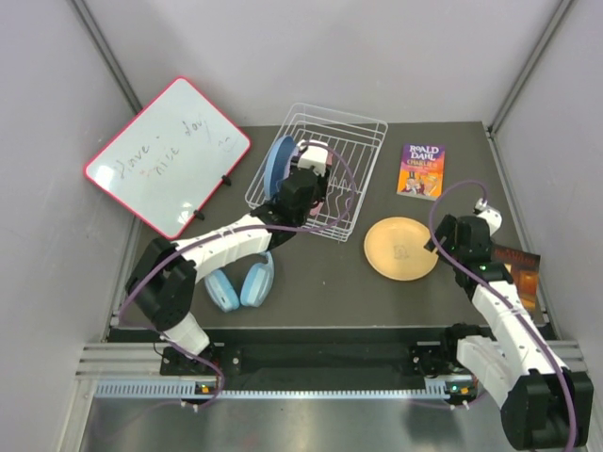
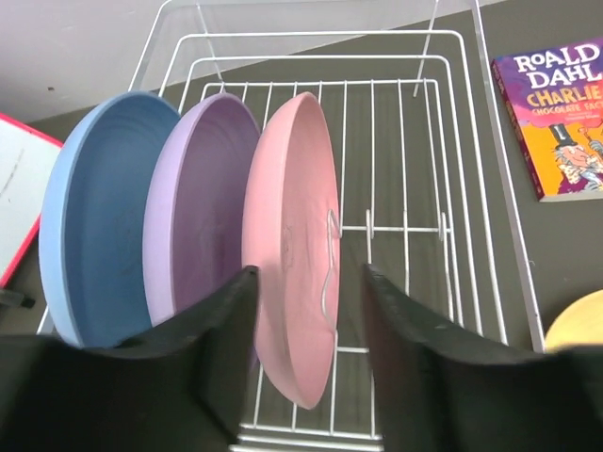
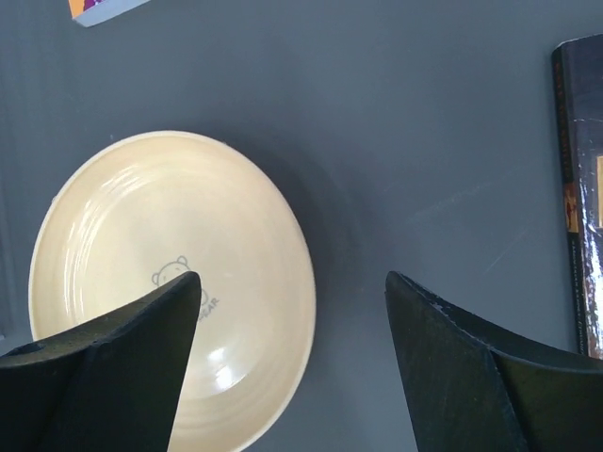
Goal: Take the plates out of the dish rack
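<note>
At 12 o'clock on the dark table (image 1: pixel 320 282), the white wire dish rack (image 1: pixel 358 141) holds three plates on edge. The top view shows only the blue plate (image 1: pixel 280 162) clearly, the left arm covering the others. The left wrist view lines them up: blue, then the purple plate (image 2: pixel 203 207), then the pink plate (image 2: pixel 292 235), each leaning on the next. The left gripper (image 2: pixel 309 282) straddles the pink plate's lower rim, jaws parted; one finger (image 2: pixel 221 330) sits against the rim at 9 o'clock, while a gap shows beside the other, so nothing is clamped. At 4 o'clock from the rack, the orange-yellow plate (image 1: pixel 401 248) lies flat on the table. The right wrist view adds its printed bear mark and shows the right gripper (image 3: pixel 292 282) above its edge, jaws spread wide and holding nothing. A Roald Dahl book (image 1: pixel 421 170) lies at 3 o'clock from the rack, a whiteboard (image 1: pixel 170 155) at 9 o'clock, headphones (image 1: pixel 240 285) at 7 o'clock, and a dark book (image 3: pixel 584 188) beside the right gripper.
</note>
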Available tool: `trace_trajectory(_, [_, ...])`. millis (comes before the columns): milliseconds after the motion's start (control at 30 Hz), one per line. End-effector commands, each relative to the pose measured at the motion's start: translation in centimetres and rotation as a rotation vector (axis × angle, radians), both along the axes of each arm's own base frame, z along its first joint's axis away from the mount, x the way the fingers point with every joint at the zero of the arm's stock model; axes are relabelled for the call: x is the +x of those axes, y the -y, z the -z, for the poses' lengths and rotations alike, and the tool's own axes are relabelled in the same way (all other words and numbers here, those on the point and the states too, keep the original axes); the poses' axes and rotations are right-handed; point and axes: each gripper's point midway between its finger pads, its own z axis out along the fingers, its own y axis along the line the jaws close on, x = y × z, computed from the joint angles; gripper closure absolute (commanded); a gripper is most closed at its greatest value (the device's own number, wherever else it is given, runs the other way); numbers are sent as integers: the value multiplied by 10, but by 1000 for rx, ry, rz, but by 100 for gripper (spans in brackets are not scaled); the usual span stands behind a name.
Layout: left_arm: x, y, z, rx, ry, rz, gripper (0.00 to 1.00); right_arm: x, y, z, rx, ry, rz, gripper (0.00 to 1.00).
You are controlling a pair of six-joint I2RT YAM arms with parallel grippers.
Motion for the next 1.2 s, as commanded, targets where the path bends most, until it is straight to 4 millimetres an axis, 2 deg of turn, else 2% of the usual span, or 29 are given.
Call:
trace_trajectory(0, [12, 11, -19, -17, 66, -17, 52, 4, 10, -16, -43, 31, 23, 20])
trace_trajectory(33, [13, 11, -18, -9, 66, -22, 61, 3, 11, -14, -44, 25, 24, 19])
trace_trajectory(100, [15, 11, -12, 4, 63, -35, 70, 3, 11, -12, -50, 17, 19, 18])
trace_trajectory(133, [16, 11, -11, 9, 63, -37, 72, 3, 11, -12, -51, 14, 19, 18])
trace_trajectory(167, [17, 12, -6, 19, 54, -40, 79, 3, 11, -12, -54, 13, 17, 18])
trace_trajectory(233, [18, 11, -3, 26, 51, -52, 81, 2, 12, -10, -59, 7, 16, 17])
trace_trajectory(400, [20, 11, 2, 41, 51, -67, 100, 3, 10, -15, -51, 25, 6, 16])
trace_trajectory(533, [22, 13, 4, 66, 63, -96, 100, 2, 9, -15, -50, 26, 0, 16])
trace_trajectory(733, [25, -2, -2, 219, 160, -317, 100, 2, 7, -16, -42, 33, -12, 16])
trace_trajectory(767, [25, -1, 8, 300, 166, -333, 100, 2, 6, -15, -39, 33, -14, 16])
trace_trajectory(800, [26, -6, -2, 288, 194, -398, 100, 2, 4, -15, -34, 33, -23, 16])
trace_trajectory(833, [27, -5, 5, 314, 195, -416, 100, 3, 4, -16, -32, 39, -24, 16])
trace_trajectory(1000, [22, -10, -15, 317, 225, -458, 100, 2, 5, -18, -38, 46, -24, 15])
trace_trajectory(1167, [14, -15, -46, 321, 285, -514, 100, 2, 5, -19, -41, 45, -25, 14])
